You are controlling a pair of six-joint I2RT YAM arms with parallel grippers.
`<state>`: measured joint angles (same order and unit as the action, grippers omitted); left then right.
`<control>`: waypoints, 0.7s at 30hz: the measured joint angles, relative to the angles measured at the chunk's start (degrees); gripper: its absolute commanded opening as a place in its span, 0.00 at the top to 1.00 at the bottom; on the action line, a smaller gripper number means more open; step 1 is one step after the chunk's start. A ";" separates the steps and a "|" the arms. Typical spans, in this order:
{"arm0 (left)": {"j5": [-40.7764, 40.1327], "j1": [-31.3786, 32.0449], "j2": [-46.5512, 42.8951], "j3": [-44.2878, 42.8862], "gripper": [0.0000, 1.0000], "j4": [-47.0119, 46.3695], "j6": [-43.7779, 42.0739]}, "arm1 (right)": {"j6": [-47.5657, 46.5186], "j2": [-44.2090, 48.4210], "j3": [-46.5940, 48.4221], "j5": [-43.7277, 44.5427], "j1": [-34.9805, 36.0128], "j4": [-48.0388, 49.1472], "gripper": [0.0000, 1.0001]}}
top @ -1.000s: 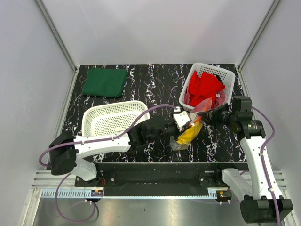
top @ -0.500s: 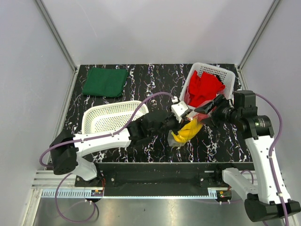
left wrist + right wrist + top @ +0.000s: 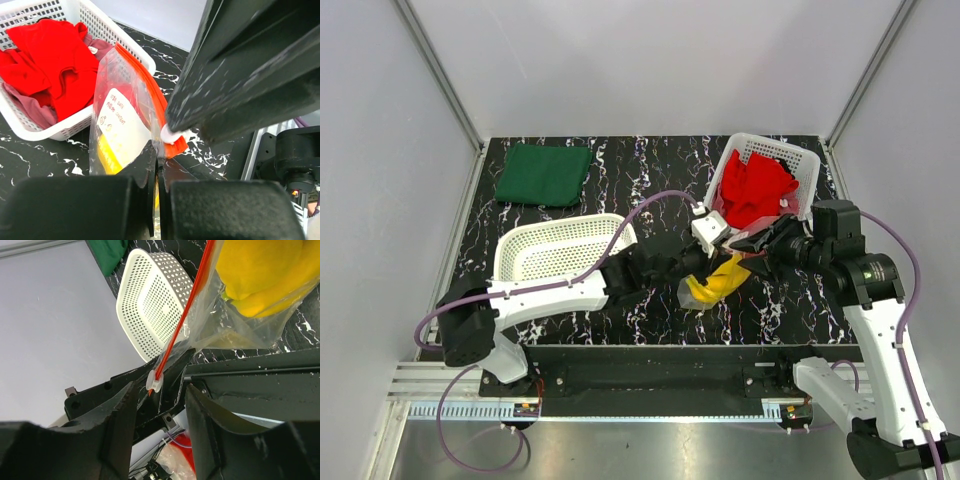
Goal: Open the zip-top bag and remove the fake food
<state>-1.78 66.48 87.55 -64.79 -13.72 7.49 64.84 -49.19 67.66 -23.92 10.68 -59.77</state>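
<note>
The zip-top bag [image 3: 708,292] hangs above the table's middle right, clear with an orange-red zip strip [image 3: 150,90] and a white slider [image 3: 154,382]. Yellow fake food [image 3: 265,270] sits inside and shows in the top view [image 3: 722,277]. My left gripper [image 3: 723,252] is shut on the bag's clear plastic just below the slider end [image 3: 159,165]. My right gripper [image 3: 752,246] faces it from the right; its jaws stand open on either side of the slider [image 3: 160,390], not touching it. Other fruits are hidden.
A white mesh basket [image 3: 716,200] with red cloth [image 3: 755,185] stands right behind the bag. An empty white basket [image 3: 560,224] lies at the left. A green cloth [image 3: 542,173] lies at the far left.
My left gripper has moved the bag's zip end a little away. My right gripper has shifted and now sits around the slider end.
</note>
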 measured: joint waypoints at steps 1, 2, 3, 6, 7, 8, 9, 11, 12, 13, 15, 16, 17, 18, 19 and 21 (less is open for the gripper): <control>-0.02 0.13 0.11 -0.11 1.00 -0.02 0.02 | 0.20 0.00 -0.26 0.02 0.24 0.09 0.50; -0.02 0.28 0.26 -0.15 1.00 -0.09 0.02 | 0.61 0.00 -0.55 0.07 0.48 0.11 0.52; -0.02 0.42 0.44 -0.33 1.00 -0.04 0.00 | 0.87 0.00 -0.81 0.07 0.59 0.15 0.54; -0.04 0.87 0.96 -0.74 1.00 -0.04 -0.04 | 1.51 -0.02 -1.46 0.31 0.76 0.37 0.61; -0.07 1.03 1.03 -0.76 1.00 -0.07 -0.07 | 1.70 -0.02 -1.64 0.35 0.81 0.42 0.62; -0.11 1.16 1.05 -0.76 1.00 -0.02 -0.07 | 1.88 -0.02 -1.73 0.39 0.85 0.39 0.64; -0.20 1.25 1.05 -0.76 1.00 -0.02 -0.07 | 2.03 -0.07 -1.73 0.46 0.87 0.39 0.66; -0.31 1.31 1.05 -0.76 1.00 -0.02 -0.11 | 2.16 -0.11 -1.73 0.55 0.90 0.61 0.70; -0.39 1.36 1.05 -0.76 1.00 0.00 -0.11 | 2.29 -0.13 -1.73 0.59 0.90 0.74 0.73; -0.42 1.36 1.05 -0.76 1.00 0.00 -0.13 | 2.40 -0.17 -1.73 0.70 0.90 0.92 0.75; -0.46 1.36 1.05 -0.76 1.00 -0.02 -0.13 | 2.56 -0.22 -1.77 0.85 0.90 1.27 0.78; -0.46 1.36 1.05 -0.76 1.00 -0.04 -0.15 | 2.58 -0.22 -1.84 0.87 0.90 1.38 0.83; -0.55 1.36 1.05 -0.76 1.00 -0.04 -0.17 | 2.62 -0.20 -2.05 0.90 0.90 1.62 0.86; -0.68 1.33 1.05 -0.76 1.00 0.00 -0.20 | 2.75 -0.17 -2.29 0.92 0.90 1.66 0.88; -0.79 1.33 1.05 -0.74 1.00 0.00 -0.26 | 2.95 -0.15 -2.56 0.92 0.90 1.64 0.93; -1.09 1.36 1.01 -0.31 1.00 -0.37 -0.35 | 3.19 -0.15 -2.91 0.94 0.90 1.68 0.98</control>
<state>-2.87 67.83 88.55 -65.10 -14.09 7.14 68.03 -49.34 64.75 -22.98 11.57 -58.08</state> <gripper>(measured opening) 0.009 0.105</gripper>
